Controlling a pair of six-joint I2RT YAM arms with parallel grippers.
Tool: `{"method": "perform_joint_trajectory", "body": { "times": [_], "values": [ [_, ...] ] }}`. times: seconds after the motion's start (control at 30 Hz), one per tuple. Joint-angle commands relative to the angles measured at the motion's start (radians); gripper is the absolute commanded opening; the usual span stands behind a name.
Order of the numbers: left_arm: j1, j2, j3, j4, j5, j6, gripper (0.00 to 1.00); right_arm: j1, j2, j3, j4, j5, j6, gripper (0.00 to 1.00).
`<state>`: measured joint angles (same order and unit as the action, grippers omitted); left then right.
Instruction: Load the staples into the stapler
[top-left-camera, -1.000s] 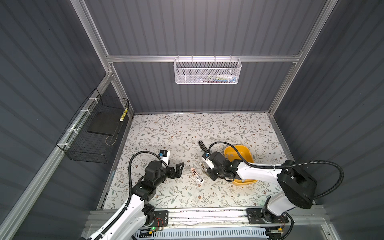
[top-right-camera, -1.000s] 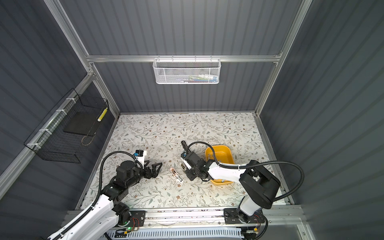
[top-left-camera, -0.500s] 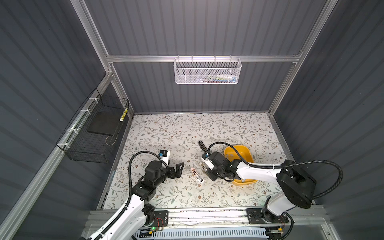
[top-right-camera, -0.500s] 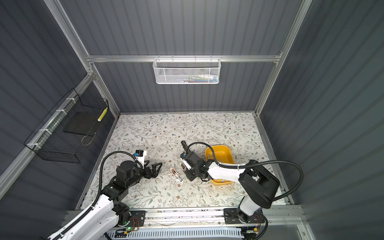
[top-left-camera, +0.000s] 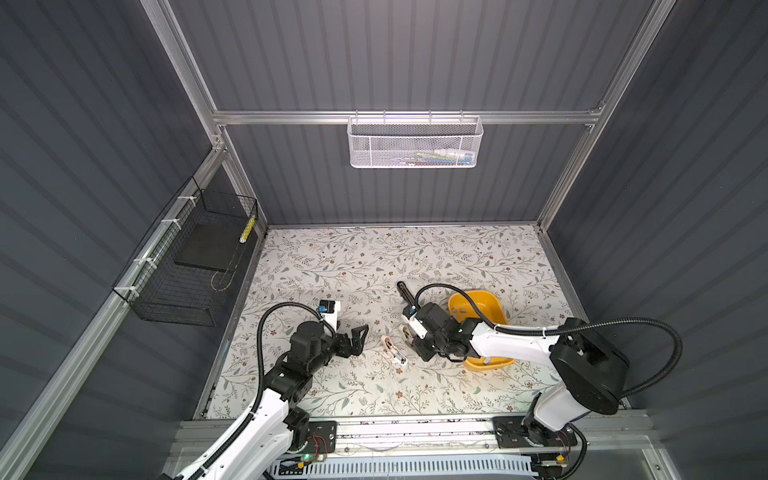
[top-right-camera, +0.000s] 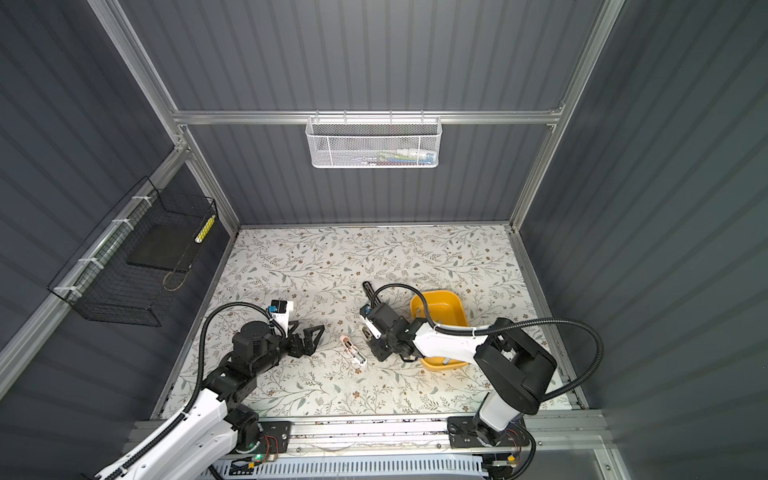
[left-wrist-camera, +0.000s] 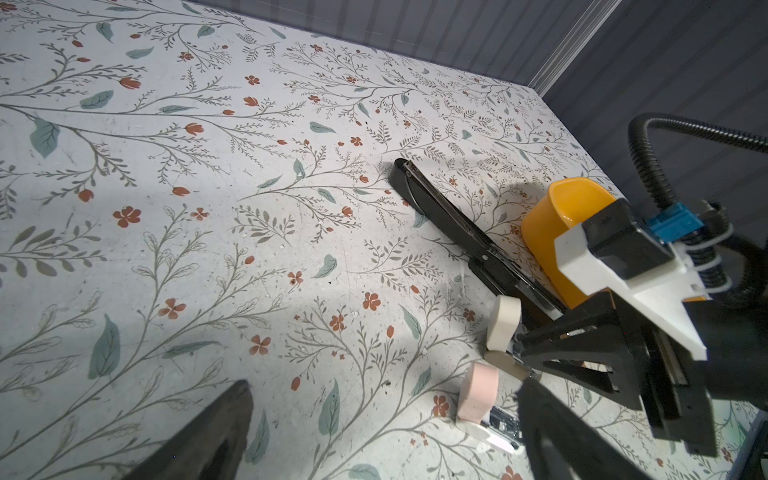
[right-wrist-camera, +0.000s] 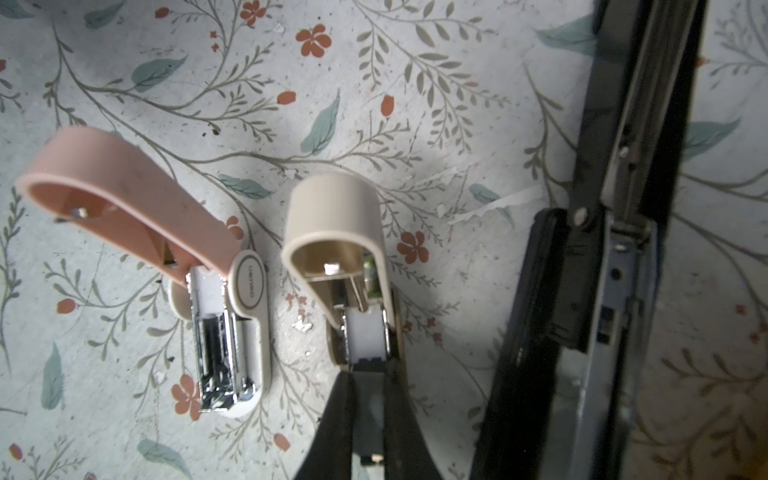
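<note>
- pink-lidded mini stapler (right-wrist-camera: 124, 195), cream base
- beige mini stapler (right-wrist-camera: 336, 212)
- black long stapler (left-wrist-camera: 451, 222)
- yellow tub (left-wrist-camera: 552, 216)
- whitish tabletop (left-wrist-camera: 166, 270), red flowers plus grey-green leafy sprigs

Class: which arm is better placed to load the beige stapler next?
Probably right: the right gripper, shut on the staples, sits at the open beige stapler; the left gripper is open, empty, farther away.

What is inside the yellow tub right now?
Two small grey strips show inside the yellow tub, one near each end. The right arm crosses its middle, so anything under it is hidden.
</note>
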<state>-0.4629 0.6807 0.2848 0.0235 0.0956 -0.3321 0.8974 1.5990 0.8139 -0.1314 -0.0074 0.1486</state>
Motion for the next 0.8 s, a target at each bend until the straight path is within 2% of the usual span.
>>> {"method": "perform_joint_trajectory", "body": {
  "times": [0.0, 0.77],
  "values": [
    [0.000, -0.007, -0.006, 0.008, 0.012, 0.014, 1.00, -0.003, 0.017, 0.022, -0.027, 0.017, -0.007, 0.12],
    [0.000, -0.007, -0.006, 0.007, 0.012, 0.014, 1.00, -0.005, 0.016, 0.025, -0.025, 0.008, -0.011, 0.12]
  ]
}}
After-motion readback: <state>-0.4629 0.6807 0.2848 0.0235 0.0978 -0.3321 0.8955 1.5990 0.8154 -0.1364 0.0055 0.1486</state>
